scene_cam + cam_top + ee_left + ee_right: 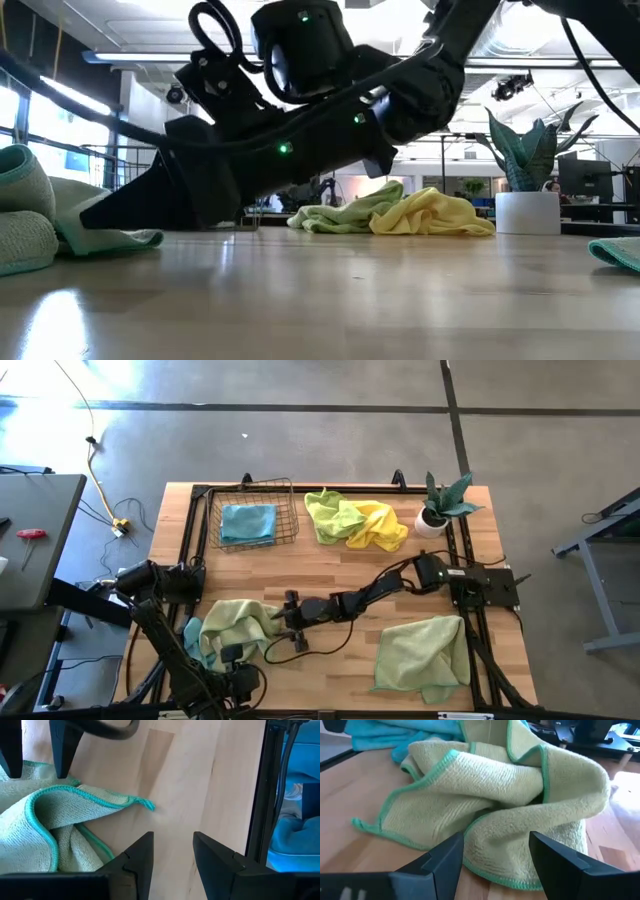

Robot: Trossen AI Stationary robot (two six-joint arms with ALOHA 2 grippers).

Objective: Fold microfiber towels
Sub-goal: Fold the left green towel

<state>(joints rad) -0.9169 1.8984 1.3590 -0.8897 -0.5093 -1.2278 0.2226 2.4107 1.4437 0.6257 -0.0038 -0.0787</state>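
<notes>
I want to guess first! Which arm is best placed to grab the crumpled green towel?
Probably the right: its end effector is open, right at the crumpled sage towel. The left end effector faces bare table.

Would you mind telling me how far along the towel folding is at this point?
Possibly done: a blue towel lies flat in the wire basket. In hand: the open right gripper reaches toward the crumpled sage towel, not yet gripping; the left gripper is open nearby. Left: the lime towel and yellow towel heaped together, and the green towel lying loosely at the right.
</notes>
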